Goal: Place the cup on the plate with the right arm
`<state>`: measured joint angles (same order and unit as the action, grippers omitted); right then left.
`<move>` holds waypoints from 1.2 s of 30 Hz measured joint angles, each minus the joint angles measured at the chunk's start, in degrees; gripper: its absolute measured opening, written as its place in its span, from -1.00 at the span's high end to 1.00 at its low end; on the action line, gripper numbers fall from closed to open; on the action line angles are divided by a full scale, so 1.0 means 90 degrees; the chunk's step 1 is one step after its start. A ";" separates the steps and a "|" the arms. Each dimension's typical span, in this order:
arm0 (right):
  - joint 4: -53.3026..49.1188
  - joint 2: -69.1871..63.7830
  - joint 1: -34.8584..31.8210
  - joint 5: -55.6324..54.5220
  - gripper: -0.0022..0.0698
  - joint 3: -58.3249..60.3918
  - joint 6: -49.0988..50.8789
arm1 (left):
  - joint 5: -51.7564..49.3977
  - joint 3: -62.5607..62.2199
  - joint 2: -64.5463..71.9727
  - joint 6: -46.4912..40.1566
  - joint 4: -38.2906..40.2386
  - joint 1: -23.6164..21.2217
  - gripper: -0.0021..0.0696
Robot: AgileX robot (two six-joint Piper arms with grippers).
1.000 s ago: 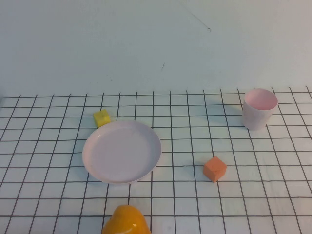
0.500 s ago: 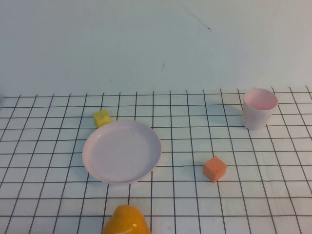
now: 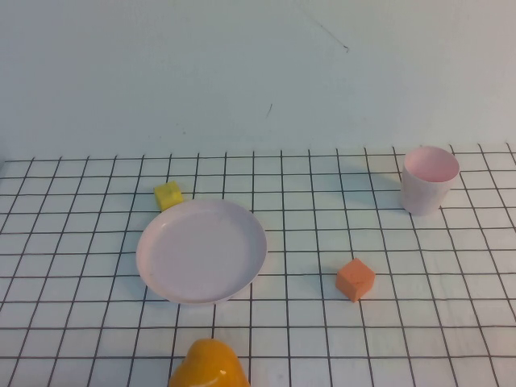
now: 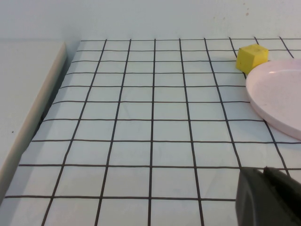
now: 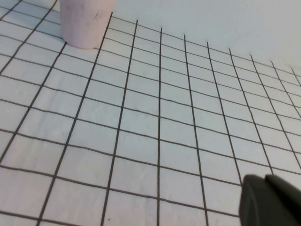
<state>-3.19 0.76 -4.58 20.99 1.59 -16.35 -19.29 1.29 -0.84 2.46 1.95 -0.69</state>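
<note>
A pink cup (image 3: 429, 179) stands upright at the back right of the gridded table; its lower part shows in the right wrist view (image 5: 86, 21). A pink plate (image 3: 201, 250) lies left of centre; its rim shows in the left wrist view (image 4: 277, 96). Neither arm shows in the high view. My right gripper (image 5: 264, 180) is shut and empty, well short of the cup. My left gripper (image 4: 262, 170) is shut and empty, well short of the plate.
A yellow cube (image 3: 168, 194) sits just behind the plate, also in the left wrist view (image 4: 252, 57). An orange cube (image 3: 355, 279) lies between plate and cup. An orange rounded object (image 3: 208, 364) sits at the front edge. The table's left edge (image 4: 33, 113) shows.
</note>
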 joint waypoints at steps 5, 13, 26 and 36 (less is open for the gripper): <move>-0.0140 0.0000 0.0000 -0.0093 0.95 0.0000 0.0000 | 0.0000 0.0000 0.0000 0.0000 0.0000 0.0000 0.95; 0.0140 0.0000 0.0000 -0.3540 0.95 0.0003 0.0750 | 0.0000 0.0000 0.0000 0.0000 0.0000 0.0000 0.95; 0.1126 0.0000 0.0000 -0.5161 0.95 -0.0415 0.0775 | 0.0000 0.0000 0.0000 0.0000 0.0000 0.0000 0.95; 0.1139 -0.1451 0.0000 -0.1744 0.95 -0.2803 0.0277 | 0.0000 0.0000 0.0000 0.0000 0.0000 0.0000 0.95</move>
<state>7.06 -12.30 -4.58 5.29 -23.64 -13.86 -19.29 1.29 -0.84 2.46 1.95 -0.69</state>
